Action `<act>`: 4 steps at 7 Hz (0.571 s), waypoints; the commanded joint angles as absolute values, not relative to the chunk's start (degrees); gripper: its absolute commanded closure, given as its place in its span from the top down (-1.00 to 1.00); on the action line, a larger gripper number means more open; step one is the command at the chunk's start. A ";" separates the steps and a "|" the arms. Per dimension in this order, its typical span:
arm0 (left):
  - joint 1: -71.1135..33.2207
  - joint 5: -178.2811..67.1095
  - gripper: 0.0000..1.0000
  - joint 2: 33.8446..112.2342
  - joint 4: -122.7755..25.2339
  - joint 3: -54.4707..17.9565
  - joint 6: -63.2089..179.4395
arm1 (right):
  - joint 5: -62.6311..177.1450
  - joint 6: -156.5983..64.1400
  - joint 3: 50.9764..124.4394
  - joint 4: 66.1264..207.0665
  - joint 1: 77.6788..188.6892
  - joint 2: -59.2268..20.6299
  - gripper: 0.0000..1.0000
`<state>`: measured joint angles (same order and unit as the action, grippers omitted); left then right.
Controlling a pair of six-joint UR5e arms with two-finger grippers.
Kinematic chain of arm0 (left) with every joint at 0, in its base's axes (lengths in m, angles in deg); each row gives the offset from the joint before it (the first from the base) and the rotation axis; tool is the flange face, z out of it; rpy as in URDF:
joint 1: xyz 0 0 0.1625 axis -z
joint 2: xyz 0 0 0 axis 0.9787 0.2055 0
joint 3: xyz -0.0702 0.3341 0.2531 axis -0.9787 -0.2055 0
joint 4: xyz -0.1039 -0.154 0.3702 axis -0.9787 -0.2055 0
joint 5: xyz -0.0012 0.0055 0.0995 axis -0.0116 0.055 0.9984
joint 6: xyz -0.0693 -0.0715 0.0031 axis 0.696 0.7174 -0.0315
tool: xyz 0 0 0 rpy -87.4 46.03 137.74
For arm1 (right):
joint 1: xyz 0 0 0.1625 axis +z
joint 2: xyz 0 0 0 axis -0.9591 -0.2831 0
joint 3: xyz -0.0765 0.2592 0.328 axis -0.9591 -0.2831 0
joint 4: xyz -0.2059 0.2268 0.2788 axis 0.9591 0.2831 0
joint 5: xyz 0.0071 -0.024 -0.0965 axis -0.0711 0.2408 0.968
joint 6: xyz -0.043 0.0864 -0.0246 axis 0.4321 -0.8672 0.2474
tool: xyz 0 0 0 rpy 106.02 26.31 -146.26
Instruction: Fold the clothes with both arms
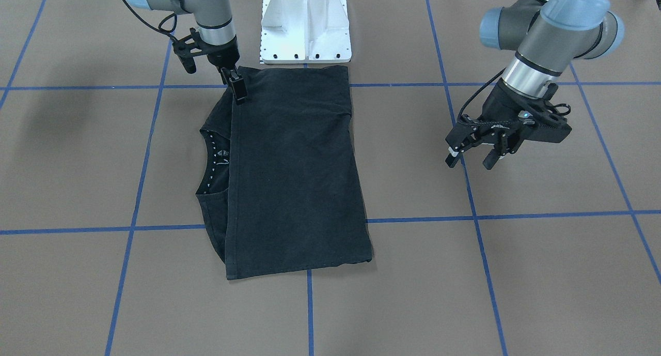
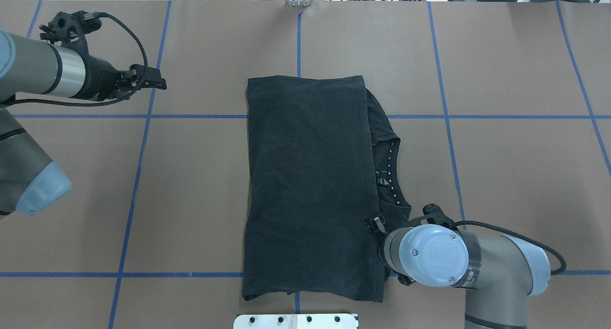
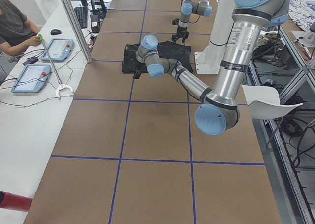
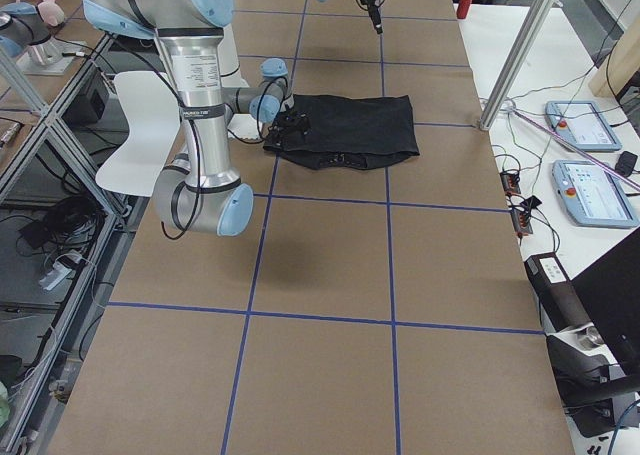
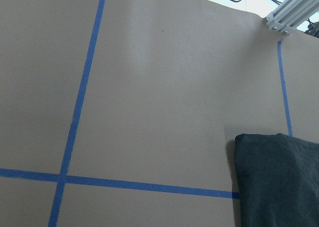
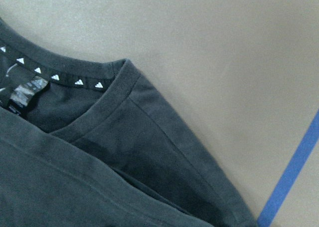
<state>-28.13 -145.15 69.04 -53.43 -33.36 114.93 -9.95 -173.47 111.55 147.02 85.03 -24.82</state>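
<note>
I see the black T-shirt (image 1: 299, 165) lying folded into a long rectangle in the middle of the table (image 1: 516, 273). One short end is just in front of the white base mount (image 1: 305, 30). The collar (image 1: 211, 159) sticks out from under the top layer on the right arm's side. In the right wrist camera its white triangles read clearly, but the label (image 6: 22, 95) beside them is too blurred to read.

The right claw (image 1: 239, 95) is down at the corner of the top layer nearest the base. From across the table its fingers look like one narrow black piece touching the cloth, so I cannot tell how far apart they are or whether they pinch the fabric. From overhead, the right arm (image 2: 429, 255) covers nearly all of the claw. Its own camera shows no fingers.

The left claw (image 1: 471, 161) hangs above bare table, well apart from the shirt. Its fingers are spread with nothing between them. Its wrist camera catches only one shirt corner, cut off by the frame edge.
</note>
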 commanded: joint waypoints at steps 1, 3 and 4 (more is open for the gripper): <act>-28.13 -145.15 0.99 69.00 -53.43 -33.37 114.93 | -9.19 -174.22 111.43 146.95 83.05 -24.99 0.80; -28.13 -145.15 0.99 69.00 -53.43 -33.37 114.93 | -9.19 -174.05 111.00 146.95 81.12 -26.22 0.79; -28.13 -145.06 0.99 69.00 -53.43 -33.46 114.93 | -9.19 -174.04 110.64 146.95 80.68 -26.22 0.79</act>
<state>-28.13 -145.13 69.00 -53.43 -33.40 114.93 -9.20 -174.08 111.03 146.95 81.47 -26.04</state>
